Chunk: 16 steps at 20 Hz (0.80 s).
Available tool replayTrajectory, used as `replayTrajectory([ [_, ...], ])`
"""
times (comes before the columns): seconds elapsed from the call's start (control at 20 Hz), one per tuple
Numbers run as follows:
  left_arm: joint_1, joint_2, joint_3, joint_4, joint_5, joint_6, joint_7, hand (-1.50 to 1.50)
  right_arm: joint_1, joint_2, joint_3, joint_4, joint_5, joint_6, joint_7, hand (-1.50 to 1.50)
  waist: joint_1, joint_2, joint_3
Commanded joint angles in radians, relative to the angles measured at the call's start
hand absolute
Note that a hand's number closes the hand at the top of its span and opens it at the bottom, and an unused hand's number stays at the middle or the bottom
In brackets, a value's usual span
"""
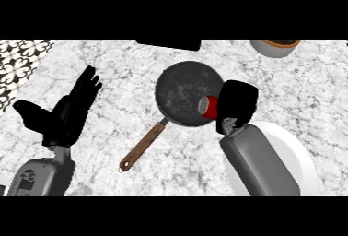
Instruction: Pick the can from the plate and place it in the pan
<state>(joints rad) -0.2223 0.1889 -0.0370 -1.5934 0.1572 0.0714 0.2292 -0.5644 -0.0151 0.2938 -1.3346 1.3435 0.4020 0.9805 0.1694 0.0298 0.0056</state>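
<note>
Now the right robot hand (238, 103) curls round the can (210, 107) — over the pan's (183, 92) rim.

Can (210, 107) half hidden by right hand (238, 103) (plate (299, 152) too).

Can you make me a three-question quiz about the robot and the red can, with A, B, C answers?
1. Where is the can now?
A. over the edge of the pan
B. on the plate
C. by the pan's handle end

2. What colour is the can's side?
A. blue
B. red
C. green

3. What is the left robot hand doing?
A. holding the pan handle
B. holding the can
C. resting open, touching nothing

Answers:
1 A: the can shows at the pan's right rim, off the white plate.
2 B: its side is red, its end grey.
3 C: its fingers are straight and it stands apart on the counter, while the right robot hand curls round the can.
</note>
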Motion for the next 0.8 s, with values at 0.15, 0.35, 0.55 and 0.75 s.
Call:
replayTrajectory([
  [0.15,-0.057,-0.025,-0.045,0.023,-0.011,-0.009,0.022,0.0,-0.281,0.014,0.047,0.063,0.062,-0.068,0.262,1.5,0.059,0.0,-0.012],
  [0.35,-0.065,-0.034,-0.062,0.034,-0.009,-0.023,0.017,0.0,-0.402,0.014,0.031,0.129,0.07,-0.084,0.312,1.5,0.085,0.008,-0.014],
  [0.55,-0.078,-0.044,-0.072,0.04,-0.021,-0.01,0.031,0.0,-0.498,0.014,-0.008,0.203,0.066,-0.102,0.367,1.5,0.082,0.004,-0.013],
  [0.75,-0.099,-0.041,-0.059,0.056,-0.024,-0.005,0.022,0.0,-0.559,0.014,-0.044,0.279,0.084,-0.165,0.413,1.5,0.064,0.011,-0.012],
])
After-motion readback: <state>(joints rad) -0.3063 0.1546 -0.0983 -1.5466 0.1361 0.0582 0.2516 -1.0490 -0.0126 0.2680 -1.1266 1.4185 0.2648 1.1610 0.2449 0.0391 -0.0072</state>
